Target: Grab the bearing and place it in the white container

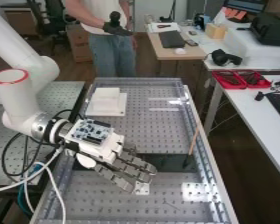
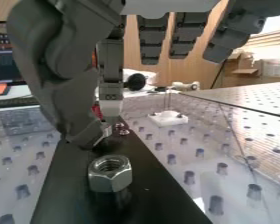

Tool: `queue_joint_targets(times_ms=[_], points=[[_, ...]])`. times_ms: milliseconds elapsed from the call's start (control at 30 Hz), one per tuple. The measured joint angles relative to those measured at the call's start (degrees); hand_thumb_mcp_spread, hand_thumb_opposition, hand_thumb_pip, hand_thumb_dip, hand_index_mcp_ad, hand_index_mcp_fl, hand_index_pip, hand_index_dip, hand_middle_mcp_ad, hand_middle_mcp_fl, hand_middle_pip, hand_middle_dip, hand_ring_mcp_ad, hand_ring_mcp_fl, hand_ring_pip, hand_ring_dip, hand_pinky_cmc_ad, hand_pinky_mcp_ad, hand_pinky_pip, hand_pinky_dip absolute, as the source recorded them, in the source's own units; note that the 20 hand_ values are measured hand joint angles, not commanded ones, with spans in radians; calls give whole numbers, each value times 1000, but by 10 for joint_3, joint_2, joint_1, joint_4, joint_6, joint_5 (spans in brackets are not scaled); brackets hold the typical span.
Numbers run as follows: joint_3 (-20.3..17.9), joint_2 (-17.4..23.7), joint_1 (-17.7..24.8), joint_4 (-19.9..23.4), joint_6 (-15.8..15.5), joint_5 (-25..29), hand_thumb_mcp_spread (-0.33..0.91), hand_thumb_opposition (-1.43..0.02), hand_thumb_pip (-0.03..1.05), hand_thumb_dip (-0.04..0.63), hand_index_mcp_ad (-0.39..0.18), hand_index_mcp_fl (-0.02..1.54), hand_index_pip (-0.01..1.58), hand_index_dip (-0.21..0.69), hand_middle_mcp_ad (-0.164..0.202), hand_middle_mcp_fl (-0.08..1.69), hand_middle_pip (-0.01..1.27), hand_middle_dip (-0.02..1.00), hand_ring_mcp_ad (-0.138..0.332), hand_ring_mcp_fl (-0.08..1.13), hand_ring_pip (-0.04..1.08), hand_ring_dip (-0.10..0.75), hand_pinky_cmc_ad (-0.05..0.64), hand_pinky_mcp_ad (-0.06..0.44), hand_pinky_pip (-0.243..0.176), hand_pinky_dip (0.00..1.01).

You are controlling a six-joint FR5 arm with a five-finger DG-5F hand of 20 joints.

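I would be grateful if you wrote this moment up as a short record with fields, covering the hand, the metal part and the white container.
hand: above the perforated bench surface, fingers straight, open
metal part: hex nut, hole facing up, over the dark strip
white container: beyond the hand in the high view, on the left side of the bench
wooden stick: slanting up beside the right edge of the bench
task state: nut not in container

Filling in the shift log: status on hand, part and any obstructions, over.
Hand open, over the black bar. Hex nut on the bar, ungrasped. Slim wooden stick tilted at the bar's end, possible snag.
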Motion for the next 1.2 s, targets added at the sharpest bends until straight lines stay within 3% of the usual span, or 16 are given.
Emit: queue_joint_targets(times_ms=[1200], points=[[1, -6, 0, 6, 2, 1, 382, -887, 661, 265, -168, 23, 1489, 122, 45, 10, 119, 108, 91, 16, 59, -12, 318, 164, -106, 155]])
